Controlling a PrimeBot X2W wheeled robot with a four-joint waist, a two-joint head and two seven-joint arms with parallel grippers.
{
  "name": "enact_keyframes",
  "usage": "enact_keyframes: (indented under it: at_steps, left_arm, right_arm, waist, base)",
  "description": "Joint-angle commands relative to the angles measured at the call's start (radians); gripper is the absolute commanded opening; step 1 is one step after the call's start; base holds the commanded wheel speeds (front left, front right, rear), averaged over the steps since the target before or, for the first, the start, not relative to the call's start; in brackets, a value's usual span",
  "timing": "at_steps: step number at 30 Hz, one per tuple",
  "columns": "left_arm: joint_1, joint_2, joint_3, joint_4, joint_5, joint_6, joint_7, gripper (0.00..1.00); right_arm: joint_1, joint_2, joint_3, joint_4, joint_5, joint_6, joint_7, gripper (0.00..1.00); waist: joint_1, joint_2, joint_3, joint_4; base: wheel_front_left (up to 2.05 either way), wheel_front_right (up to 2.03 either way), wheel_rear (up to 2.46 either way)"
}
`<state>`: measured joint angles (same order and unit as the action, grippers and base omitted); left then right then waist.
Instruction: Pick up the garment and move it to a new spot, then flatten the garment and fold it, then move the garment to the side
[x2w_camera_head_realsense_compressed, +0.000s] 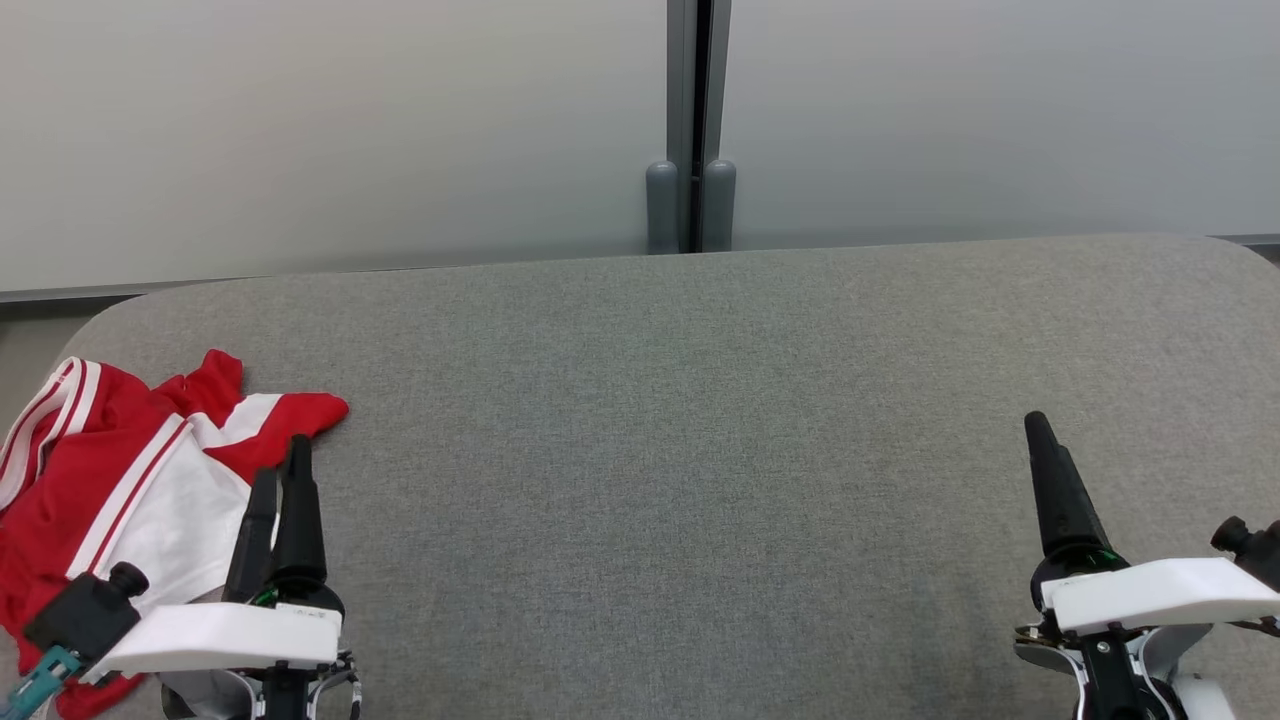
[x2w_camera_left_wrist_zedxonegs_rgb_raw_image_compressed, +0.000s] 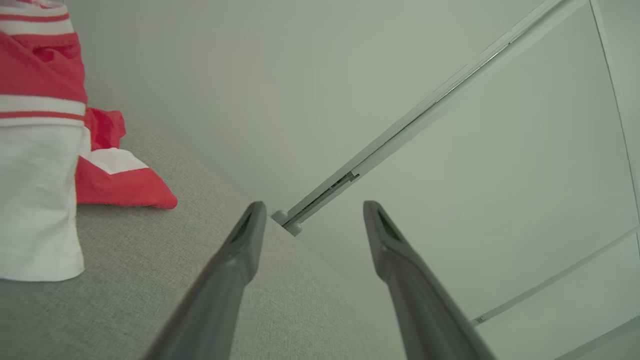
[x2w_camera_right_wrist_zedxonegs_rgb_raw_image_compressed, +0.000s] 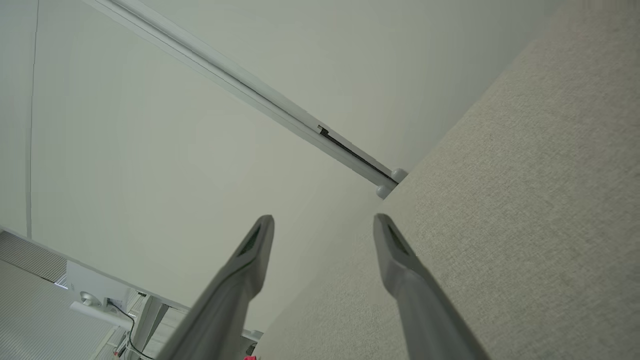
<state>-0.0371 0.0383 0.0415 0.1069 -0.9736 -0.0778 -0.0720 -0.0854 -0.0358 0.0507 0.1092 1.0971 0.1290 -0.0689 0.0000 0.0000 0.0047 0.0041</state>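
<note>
A big grey cloth-covered table (x2w_camera_head_realsense_compressed: 700, 450) takes up most of the head view. Behind it stands a pale wall (x2w_camera_head_realsense_compressed: 350, 120) with a grey post (x2w_camera_head_realsense_compressed: 690, 130) in the middle.

The garment (x2w_camera_head_realsense_compressed: 120, 480) is a red and white top with thin stripes along its edges. It lies in a crumpled heap at the near left corner of the table. Part of it hangs over the left edge.

The left gripper (x2w_camera_head_realsense_compressed: 282, 462) is at the lower left, just beside the right side of the garment. In the left wrist view its two dark fingers (x2w_camera_left_wrist_zedxonegs_rgb_raw_image_compressed: 235, 260) stand wide apart. Nothing is between them, and the garment sits off to one side of them. It is hard to tell if a finger brushes the cloth.

The right gripper (x2w_camera_right_wrist_zedxonegs_rgb_raw_image_compressed: 324, 220) is at the lower right, well apart from the garment. Its fingers (x2w_camera_right_wrist_zedxonegs_rgb_raw_image_compressed: 400, 260) are spread wide too. They hold nothing, and they point along the bare grey table toward the wall.
</note>
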Motion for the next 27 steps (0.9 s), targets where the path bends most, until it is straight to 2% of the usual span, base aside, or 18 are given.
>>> enact_keyframes:
  at_steps: [1, 13, 27]
  left_arm:
    - [-0.005, 0.008, -0.006, -0.019, 0.051, 0.005, -0.009, 1.00]
    - [0.008, 0.015, -0.038, -0.026, 0.319, 0.026, -0.046, 1.00]
    - [0.015, 0.020, -0.050, -0.011, 0.494, 0.050, -0.085, 1.00]
  right_arm:
    - [-0.026, -0.009, 0.006, -0.017, -0.049, 0.002, -0.012, 1.00]
    - [-0.035, -0.017, 0.056, 0.005, -0.334, 0.002, -0.050, 1.00]
    - [-0.039, -0.020, 0.093, 0.018, -0.542, 0.002, -0.089, 1.00]
  waist:
    - [0.0000, 0.0000, 0.000, 0.000]
    - [0.0000, 0.0000, -0.001, 0.001]
    - [0.0000, 0.0000, -0.004, 0.003]
  base:
    - [0.00, 0.00, 0.00]
    - [0.00, 0.00, 0.00]
    - [0.00, 0.00, 0.00]
